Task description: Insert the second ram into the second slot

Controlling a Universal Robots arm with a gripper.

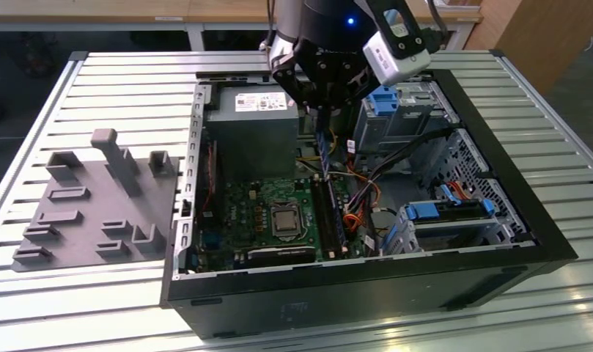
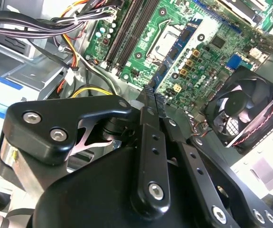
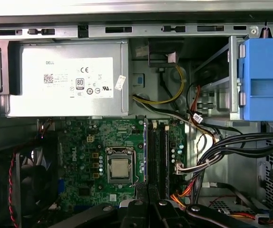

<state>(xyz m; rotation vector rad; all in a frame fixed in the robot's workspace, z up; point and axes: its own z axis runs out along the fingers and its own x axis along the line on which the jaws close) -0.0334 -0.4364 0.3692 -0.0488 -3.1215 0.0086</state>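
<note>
My gripper [image 1: 321, 108] hangs over the open computer case [image 1: 531, 220], near its back half. It is shut on the second ram [image 1: 322, 143], a thin blue stick seen edge-on that reaches from the fingers down towards the motherboard [image 1: 262, 202]. In the first wrist view the ram [image 3: 145, 152] runs in line with the black memory slots [image 3: 152, 152], right beside the one nearest the processor socket, with the gripper [image 3: 148, 186] at its end. Whether it touches a slot I cannot tell. In the second wrist view the fingers [image 2: 148, 102] stand pressed close together above the board, the slots [image 2: 129, 26] beyond them.
A silver power supply [image 1: 252, 136] fills the case's back corner. Cable bundles [image 3: 231, 147] and blue drive-bay latches [image 3: 264, 78] crowd the side past the slots. A case fan [image 2: 243, 107] sits by the board's far edge. A grey fixture plate [image 1: 91, 205] lies on the slatted table at the exterior view's left.
</note>
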